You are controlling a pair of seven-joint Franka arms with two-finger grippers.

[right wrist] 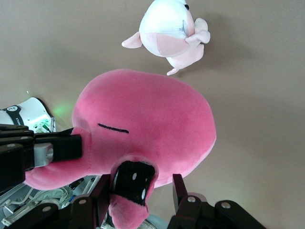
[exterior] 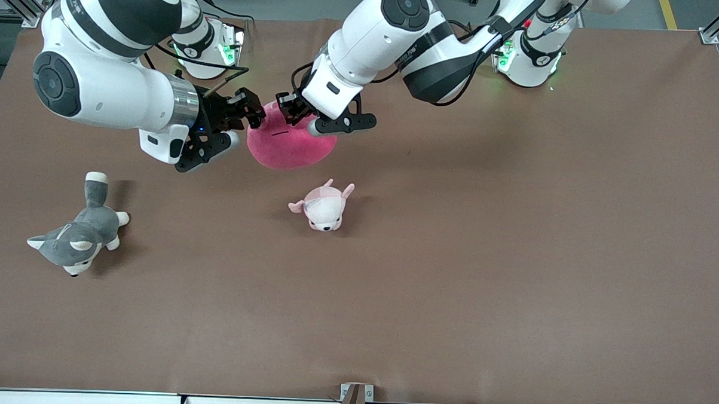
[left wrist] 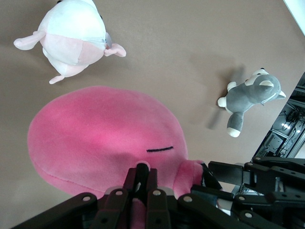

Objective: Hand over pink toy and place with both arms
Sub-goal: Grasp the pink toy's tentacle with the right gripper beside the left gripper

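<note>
The pink toy (exterior: 290, 144) is a hot-pink blob plush with a thin dark line on it. It hangs over the table's part near the robots' bases. My left gripper (exterior: 289, 105) is shut on a fold of its plush at one end; pink fabric shows pinched between the fingers in the left wrist view (left wrist: 142, 172). My right gripper (exterior: 250, 111) is at the toy's other end. Its fingers stand wide apart around a pink nub with a black patch (right wrist: 134, 183); one finger touches the nub and the other stands clear. The toy fills both wrist views (left wrist: 105, 133) (right wrist: 147, 114).
A small pale pink-and-white plush animal (exterior: 323, 207) lies on the brown table, nearer the front camera than the toy. A grey-and-white husky plush (exterior: 80, 234) lies toward the right arm's end of the table.
</note>
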